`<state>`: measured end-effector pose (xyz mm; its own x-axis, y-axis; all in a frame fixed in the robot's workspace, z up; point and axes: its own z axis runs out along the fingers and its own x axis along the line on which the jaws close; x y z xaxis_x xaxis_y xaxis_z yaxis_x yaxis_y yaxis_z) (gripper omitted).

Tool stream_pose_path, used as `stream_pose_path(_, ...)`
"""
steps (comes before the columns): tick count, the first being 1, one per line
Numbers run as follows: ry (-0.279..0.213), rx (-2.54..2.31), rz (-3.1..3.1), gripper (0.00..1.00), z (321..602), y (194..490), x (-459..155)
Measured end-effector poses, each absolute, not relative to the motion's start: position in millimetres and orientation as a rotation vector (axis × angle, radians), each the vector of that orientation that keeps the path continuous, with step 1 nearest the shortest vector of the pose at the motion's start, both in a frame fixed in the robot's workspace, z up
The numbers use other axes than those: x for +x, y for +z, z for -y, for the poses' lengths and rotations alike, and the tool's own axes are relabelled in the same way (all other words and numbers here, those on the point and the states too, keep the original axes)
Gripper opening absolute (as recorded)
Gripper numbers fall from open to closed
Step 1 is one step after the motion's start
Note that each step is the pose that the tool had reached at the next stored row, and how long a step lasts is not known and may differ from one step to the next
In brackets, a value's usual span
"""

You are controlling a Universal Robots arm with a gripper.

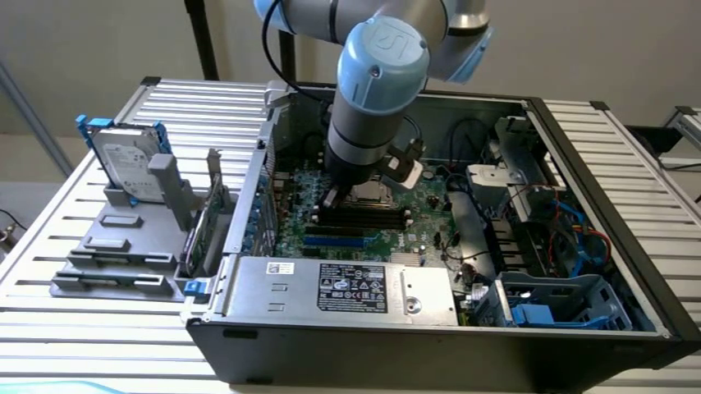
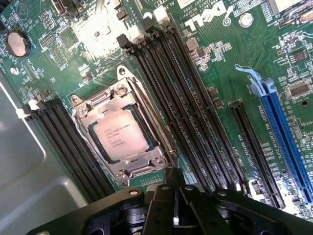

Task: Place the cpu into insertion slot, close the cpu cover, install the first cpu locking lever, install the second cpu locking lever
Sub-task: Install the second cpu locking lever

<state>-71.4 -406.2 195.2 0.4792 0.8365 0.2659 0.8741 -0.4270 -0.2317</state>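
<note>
arm pose: the arm (image 1: pixel 378 90) comes down near-vertical from the top of the exterior view into the open computer case (image 1: pixel 613 271), wrist pointing straight down over the green circuit board (image 2: pixel 215 54).

gripper: gripper (image 2: pixel 175 205) hangs just above the board, close beside the socket's edge; black fingers (image 2: pixel 164 203) pressed together, nothing between them (closed, empty).

cpu: the cpu (image 2: pixel 119 135) sits flat inside the insertion slot (image 2: pixel 96 148), square, pale silver-beige top with small dark print lines, sides lined up with the frame around it.

cpu cover: the cpu cover (image 2: pixel 105 104) lies down flat over the socket, its silver frame ringing the chip, with the chip's top showing through the window. Screws at the frame's corners.

locking levers: thin metal runs along the cover's edge, but I can't tell whether the levers are latched.

neighbours: long black memory slots (image 2: pixel 195 117) run on both sides of the socket; a blue expansion slot (image 2: pixel 288 142) sits further off across the board.

case surroundings: in the exterior view a grey power supply (image 1: pixel 340 287) with a label lies along the case's near edge; a hard drive (image 1: pixel 126 164) stands in a grey holder on the slatted table (image 1: pixel 66 328), outside the case on the exterior view's left.
</note>
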Motion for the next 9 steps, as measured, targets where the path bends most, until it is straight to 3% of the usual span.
stream_pose_path(9, -0.151, -2.408, 1.450, 0.11, 405.6, 192.1, -71.6)
